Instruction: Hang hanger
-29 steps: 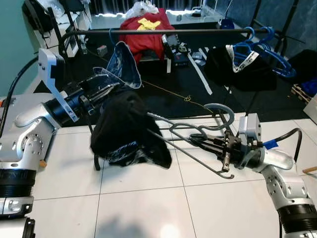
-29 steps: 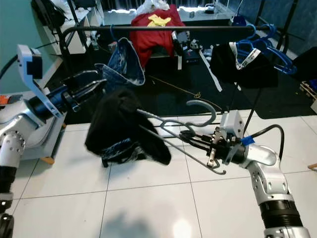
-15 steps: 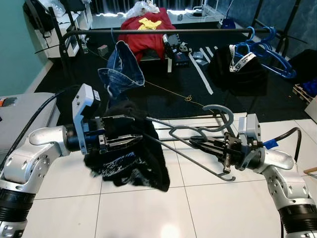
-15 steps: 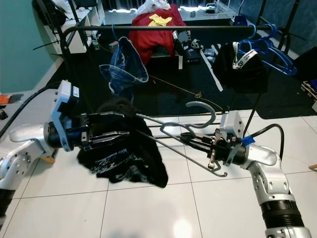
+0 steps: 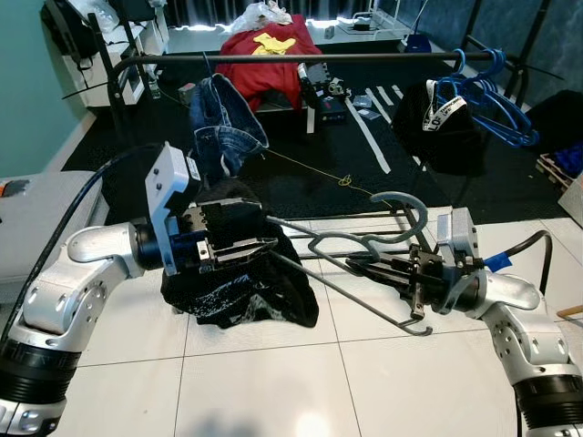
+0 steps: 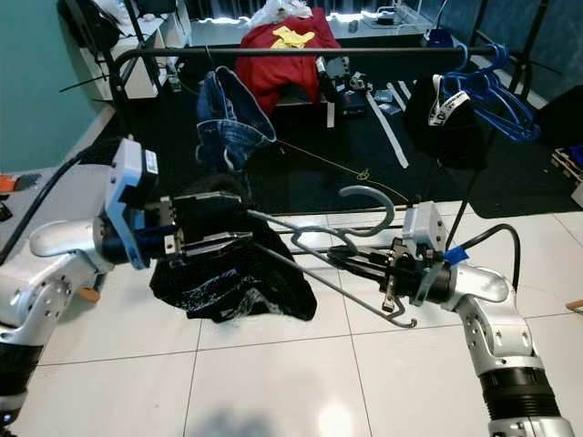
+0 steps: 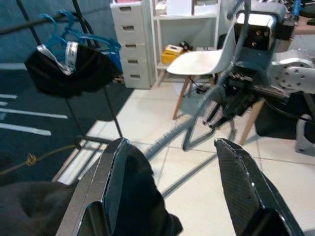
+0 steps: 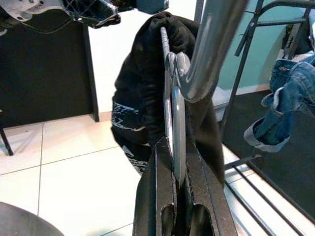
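Observation:
My right gripper is shut on the neck of a grey metal hanger, just below its hook; in the right wrist view its fingers clamp the wire. The hanger lies almost level above the white floor tiles. A black garment droops from its far shoulder. My left gripper stands open at the top of that garment, one finger resting against the cloth. The black rack rail runs across behind, higher up.
Blue jeans hang from the rail at the left. Several blue hangers and a black garment hang at its right end. The rack's base bars lie on the floor under the hanger. Red cloth lies behind.
My left arm came down from the upper left to the garment's top and has shifted a little right. The garment hangs more bunched. The jeans have swung. The right gripper holds still.

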You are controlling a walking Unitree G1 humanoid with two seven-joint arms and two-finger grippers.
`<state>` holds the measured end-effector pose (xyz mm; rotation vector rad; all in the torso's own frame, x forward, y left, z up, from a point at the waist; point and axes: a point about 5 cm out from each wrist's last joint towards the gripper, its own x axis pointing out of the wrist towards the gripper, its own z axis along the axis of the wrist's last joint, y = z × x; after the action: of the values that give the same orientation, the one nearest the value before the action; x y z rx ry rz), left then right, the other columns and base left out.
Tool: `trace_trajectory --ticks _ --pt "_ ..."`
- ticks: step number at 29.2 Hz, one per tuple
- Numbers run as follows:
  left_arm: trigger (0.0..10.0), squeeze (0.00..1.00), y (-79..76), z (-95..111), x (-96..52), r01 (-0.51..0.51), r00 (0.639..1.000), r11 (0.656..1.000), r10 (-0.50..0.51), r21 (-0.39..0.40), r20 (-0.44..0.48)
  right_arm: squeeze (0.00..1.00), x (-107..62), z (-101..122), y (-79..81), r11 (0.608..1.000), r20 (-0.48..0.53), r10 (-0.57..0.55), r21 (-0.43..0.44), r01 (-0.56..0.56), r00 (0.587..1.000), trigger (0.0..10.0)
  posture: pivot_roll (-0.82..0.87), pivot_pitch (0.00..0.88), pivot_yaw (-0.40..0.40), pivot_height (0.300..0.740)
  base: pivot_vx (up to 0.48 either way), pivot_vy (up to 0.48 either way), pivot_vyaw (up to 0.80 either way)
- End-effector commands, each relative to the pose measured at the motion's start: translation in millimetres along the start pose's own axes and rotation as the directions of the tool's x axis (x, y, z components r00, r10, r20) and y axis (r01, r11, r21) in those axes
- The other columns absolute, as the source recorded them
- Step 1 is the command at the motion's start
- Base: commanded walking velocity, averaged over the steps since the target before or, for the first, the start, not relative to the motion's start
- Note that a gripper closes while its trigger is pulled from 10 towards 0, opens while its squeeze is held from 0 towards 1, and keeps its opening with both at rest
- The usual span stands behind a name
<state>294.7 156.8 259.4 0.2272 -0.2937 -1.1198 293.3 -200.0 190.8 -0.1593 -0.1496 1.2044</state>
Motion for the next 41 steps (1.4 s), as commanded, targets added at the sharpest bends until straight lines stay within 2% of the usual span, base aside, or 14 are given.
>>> trace_trajectory --ticks 1,7,8,9,10,16,19,21,24,30,34,41 --pt "10.0 0.0 4.5 1.9 -1.1 -0.021 1.0 0.999 0.021 0.024 0.005 0.0 3.6 6.9 3.3 0.999 0.038 0.034 -0.015 -0.034 0.999 10.0 0.04 0.08 0.047 0.74 0.0 0.0 0.0" --pt "10.0 0.0 8.9 2.6 -1.8 -0.023 1.0 0.998 0.023 0.065 -0.013 0.0 2.6 5.6 5.2 0.999 0.025 0.048 -0.003 -0.048 0.999 10.0 0.04 0.08 0.047 0.74 0.0 0.0 0.0" --pt "10.0 0.0 6.4 -4.6 -2.5 0.005 0.998 0.996 0.001 0.093 -0.066 0.0 2.3 4.8 7.1 0.998 0.018 0.064 0.009 -0.064 0.998 10.0 0.05 0.081 0.046 0.74 0.0 0.0 0.0" --pt "10.0 0.0 6.4 -4.6 -2.5 0.005 0.998 0.996 0.001 0.093 -0.066 0.0 2.3 4.8 7.1 0.998 0.018 0.064 0.009 -0.064 0.998 10.0 0.05 0.081 0.046 0.74 0.0 0.0 0.0" --pt "10.0 0.0 1.4 -15.9 -3.3 0.055 0.989 0.989 -0.035 0.137 -0.145 0.0 1.5 4.5 9.4 0.996 0.011 0.083 0.022 -0.083 0.997 10.0 0.05 0.082 0.045 0.74 0.0 0.0 0.0" --pt "10.0 0.0 -2.4 -20.3 -3.5 0.101 0.982 0.985 -0.076 0.139 -0.175 0.0 -0.8 6.1 9.8 0.996 0.007 0.09 0.023 -0.09 0.996 10.0 0.04 0.082 0.044 0.74 0.0 0.0 0.0" --pt "10.0 0.0 -5.5 -23.5 -6.1 0.167 0.968 0.976 -0.135 0.14 -0.214 0.0 -4.2 8.5 9.5 0.995 -0.003 0.099 0.019 -0.099 0.995 10.0 0.04 0.083 0.043 0.74 0.0 0.0 0.0" --pt "10.0 0.0 -5.5 -23.5 -6.1 0.167 0.968 0.976 -0.135 0.14 -0.214 0.0 -4.2 8.5 9.5 0.995 -0.003 0.099 0.019 -0.099 0.995 10.0 0.04 0.083 0.043 0.74 0.0 0.0 0.0" --pt "10.0 0.0 -6.0 -25.8 -10.4 0.219 0.951 0.964 -0.176 0.15 -0.256 0.0 -7.0 10.6 9.3 0.994 -0.014 0.111 0.016 -0.111 0.994 10.0 0.04 0.082 0.044 0.74 0.0 0.0 0.0" --pt "10.0 0.0 -4.0 -27.0 -13.9 0.245 0.938 0.959 -0.197 0.144 -0.286 0.0 -8.4 11.3 10.6 0.992 -0.024 0.123 0.019 -0.123 0.992 10.0 0.05 0.082 0.044 0.74 0.0 0.0 0.0" --pt "10.0 0.0 -6.5 -35.2 -16.0 0.277 0.916 0.952 -0.219 0.134 -0.336 0.0 -8.2 12.3 12.4 0.991 -0.025 0.134 0.025 -0.134 0.991 10.0 0.04 0.084 0.044 0.74 0.0 0.0 0.0" --pt "10.0 0.0 -7.3 -39.5 -11.9 0.289 0.909 0.949 -0.233 0.122 -0.346 0.0 -7.9 14.9 13.6 0.988 -0.027 0.152 0.027 -0.151 0.988 10.0 0.04 0.085 0.043 0.74 0.0 0.0 0.0"
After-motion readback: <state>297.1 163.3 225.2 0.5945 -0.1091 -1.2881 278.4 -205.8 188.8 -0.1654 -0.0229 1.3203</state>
